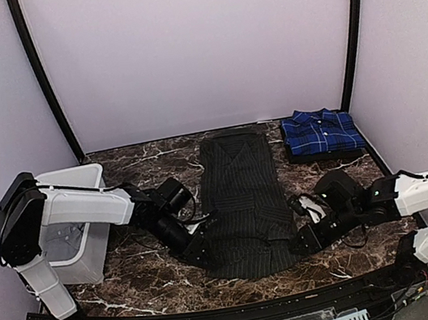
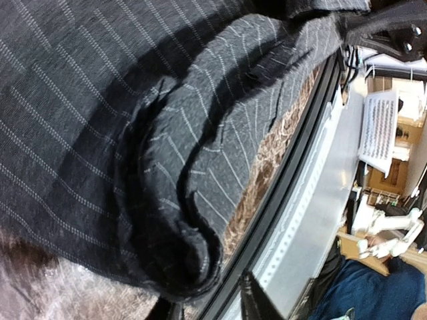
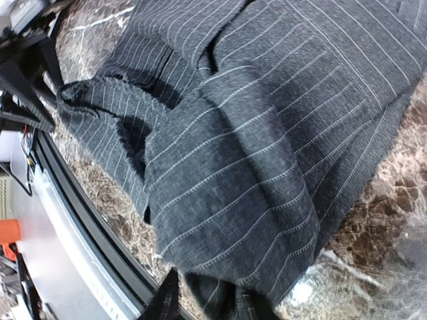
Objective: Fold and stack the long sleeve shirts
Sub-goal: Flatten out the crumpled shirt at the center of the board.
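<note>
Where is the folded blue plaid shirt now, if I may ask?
Top view: the plaid shirt sits at the table's far right corner, beside the black pinstriped shirt.

The marbled table (image 1: pixel 135 280) carries a black pinstriped shirt (image 1: pixel 242 204) between the left gripper (image 1: pixel 195 245) and right gripper (image 1: pixel 303 239). A folded plaid shirt (image 1: pixel 322 132) lies beyond the right one, and a white bin (image 1: pixel 90 256) stands outside the left.

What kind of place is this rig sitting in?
Likely a robot lab test cell: a marble-look table boxed in by plain pale walls, with a black shirt, a plaid shirt and a white bin as props. Past it, the left wrist view shows what looks like another robot arm.
</note>
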Tool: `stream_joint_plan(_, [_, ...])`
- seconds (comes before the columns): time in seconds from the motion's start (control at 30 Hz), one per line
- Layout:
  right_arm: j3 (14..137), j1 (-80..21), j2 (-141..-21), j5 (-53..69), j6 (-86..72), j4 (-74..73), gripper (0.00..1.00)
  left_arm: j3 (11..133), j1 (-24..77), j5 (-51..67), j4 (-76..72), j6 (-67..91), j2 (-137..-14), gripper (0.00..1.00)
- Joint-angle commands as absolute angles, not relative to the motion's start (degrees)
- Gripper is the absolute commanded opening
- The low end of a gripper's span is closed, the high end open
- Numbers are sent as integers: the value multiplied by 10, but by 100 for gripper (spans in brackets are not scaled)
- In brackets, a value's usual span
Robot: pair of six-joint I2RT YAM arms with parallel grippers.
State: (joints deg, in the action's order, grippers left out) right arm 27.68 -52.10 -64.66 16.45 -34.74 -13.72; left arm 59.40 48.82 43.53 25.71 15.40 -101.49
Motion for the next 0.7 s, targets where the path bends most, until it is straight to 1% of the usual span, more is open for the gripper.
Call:
stream_joint_plan(0.0, [294, -526, -616, 151, -346, -190, 35, 593, 491, 445, 298, 118, -973, 37])
stream_joint_plan(0.03, [303, -527, -609, 145, -343, -203, 40, 596, 491, 444, 301, 119, -966, 39])
stream_joint_plan(0.13, [338, -527, -590, 99, -338, -241, 53, 600, 491, 465, 285, 130, -945, 41])
stream_joint_plan(0.2, [362, -527, -591, 48, -337, -250, 61, 607, 491, 468, 263, 143, -932, 41])
stream_joint_plan(0.23, [373, -526, -600, 31, -334, -248, 63, 617, 491, 462, 252, 150, -932, 41])
stream_joint_plan(0.33, [409, -526, -652, -21, -330, -239, 63, 643, 490, 439, 234, 163, -945, 39])
stream_joint_plan(0.47, [455, -526, -732, -51, -331, -227, 60, 683, 487, 363, 203, 207, -973, 39])
stream_joint_plan(0.57, [481, -526, -783, -46, -329, -228, 60, 725, 485, 280, 246, 218, -1020, 39])
stream_joint_plan(0.67, [492, -526, -817, -28, -320, -234, 57, 754, 486, 256, 287, 218, -1072, 36])
